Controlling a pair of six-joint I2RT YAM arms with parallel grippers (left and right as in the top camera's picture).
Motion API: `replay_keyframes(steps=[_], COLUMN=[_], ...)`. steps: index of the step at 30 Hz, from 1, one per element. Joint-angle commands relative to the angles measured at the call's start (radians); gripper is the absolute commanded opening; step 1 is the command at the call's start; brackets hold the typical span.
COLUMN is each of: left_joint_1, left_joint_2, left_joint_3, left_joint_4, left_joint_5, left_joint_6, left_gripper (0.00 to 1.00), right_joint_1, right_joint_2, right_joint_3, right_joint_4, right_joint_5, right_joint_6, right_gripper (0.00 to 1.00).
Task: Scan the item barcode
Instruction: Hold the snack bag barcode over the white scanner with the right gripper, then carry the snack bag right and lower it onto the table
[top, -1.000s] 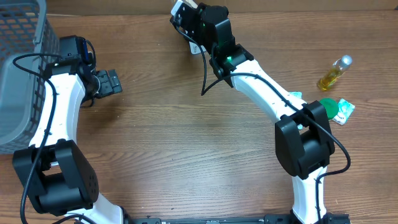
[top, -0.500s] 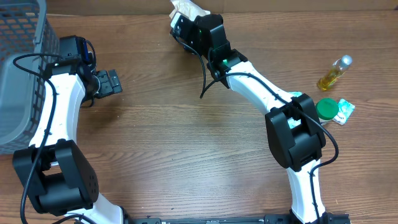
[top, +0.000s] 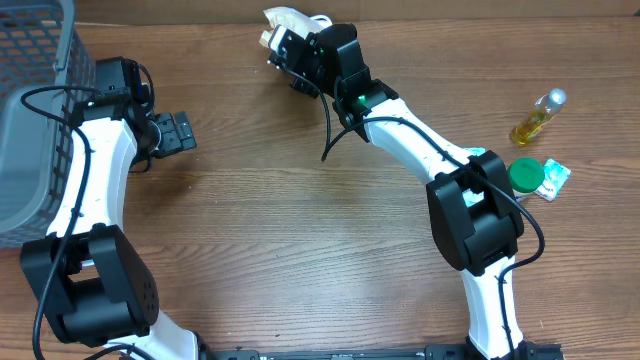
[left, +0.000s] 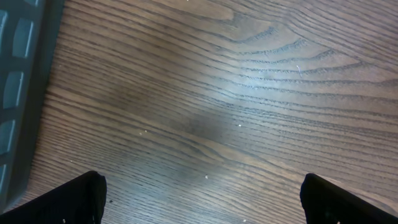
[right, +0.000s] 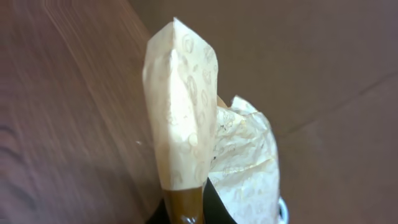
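From the overhead camera, my right tool (top: 292, 38) is stretched out to the far edge of the worktop (top: 300, 250). It is closed tight on a pale paper packet (top: 281, 20), which sticks out beyond the fingertips, up and to the left of them. My left tool (top: 180, 132) is over the wood at the left side. Its jaws are spread fully with nothing between them, and it is well apart from the packet. Beside my left arm stands a grey basket (top: 30, 110). At the right edge lie a small bottle (top: 538, 117) with yellow liquid and, nearer to me, a green lid (top: 526, 175) that touches a flat sachet (top: 556, 178) (I cannot read what is printed on it).

From the left wrist camera, I see only the two black fingers (left: 71, 200) of the left tool in the lower corners, far from each other, with bare wood grain between them. The wall of the grey basket runs along the left edge.

From the right wrist camera, the packet fills the middle. It is cream paper with a faint printed pattern, crumpled and folded to a point at the top. Its brown lower end (right: 185, 202) is pinched between the dark fingers of the right tool at the bottom of the picture. The worktop is blurred at the left of it.
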Motion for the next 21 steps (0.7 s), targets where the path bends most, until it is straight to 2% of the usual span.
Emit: replay_keyframes(steps=[1, 6, 15, 21], left_joint_1=[-0.001, -0.001, -0.001, -0.001], left_joint_2=[0.0, 0.0, 0.0, 0.0], left_joint_3=[0.008, 0.008, 0.008, 0.008], left_joint_4=[0.002, 0.002, 0.002, 0.002], left_joint_5=[-0.008, -0.008, -0.009, -0.009], left_joint_6=[-0.018, -0.018, -0.018, -0.018], left_gripper=[0.99, 1.0, 0.99, 0.99], right_joint_1=[-0.017, -0.031, -0.065, -0.091], right_joint_2=[0.002, 0.002, -0.005, -0.092], right_joint_3=[0.023, 0.023, 0.023, 0.023], right_joint_4=[0.006, -0.017, -0.01, -0.032], right_joint_5=[-0.093, -0.095, -0.185, -0.303], right_joint_6=[0.139, 0.15, 0.297, 0.394], right_gripper=[0.04, 0.04, 0.04, 0.04])
